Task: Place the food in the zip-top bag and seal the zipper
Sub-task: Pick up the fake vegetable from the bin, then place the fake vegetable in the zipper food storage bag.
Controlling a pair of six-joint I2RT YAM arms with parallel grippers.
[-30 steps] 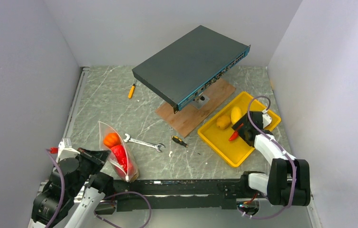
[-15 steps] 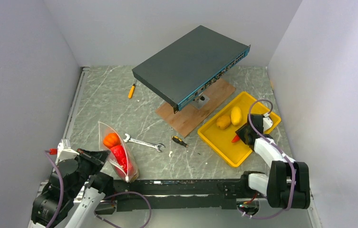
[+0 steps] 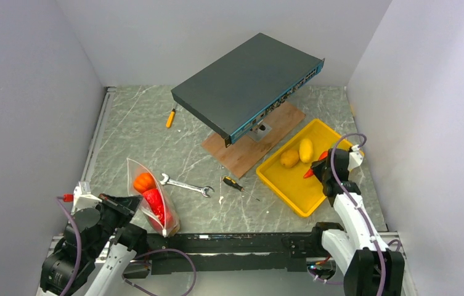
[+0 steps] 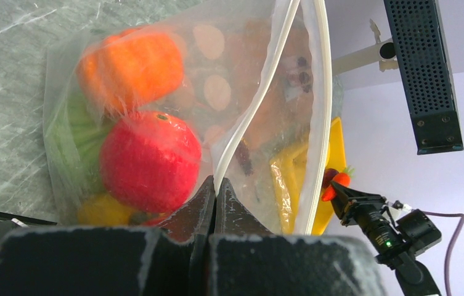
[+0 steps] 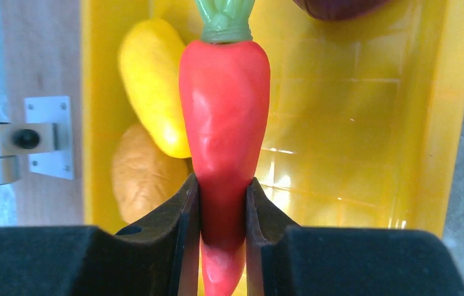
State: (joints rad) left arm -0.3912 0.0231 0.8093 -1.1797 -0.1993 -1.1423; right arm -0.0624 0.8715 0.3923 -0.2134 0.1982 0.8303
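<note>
- Right gripper [image 5: 222, 206] grips the carrot [image 5: 224, 123] over the yellow tray [image 5: 365, 111], 4 o'clock.
- Left gripper [image 4: 215, 192] pinches the zip-top bag [image 4: 254, 142] at its mouth, 8 o'clock.
- Next, likely: carry carrot across into the bag.

Black-and-white arms [image 3: 347, 207], seemingly purple cables [image 3: 332, 158]

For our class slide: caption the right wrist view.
Right claw pinches a red carrot over the yellow tray holding a potato, a yellow fruit and a dark purple item.
</note>
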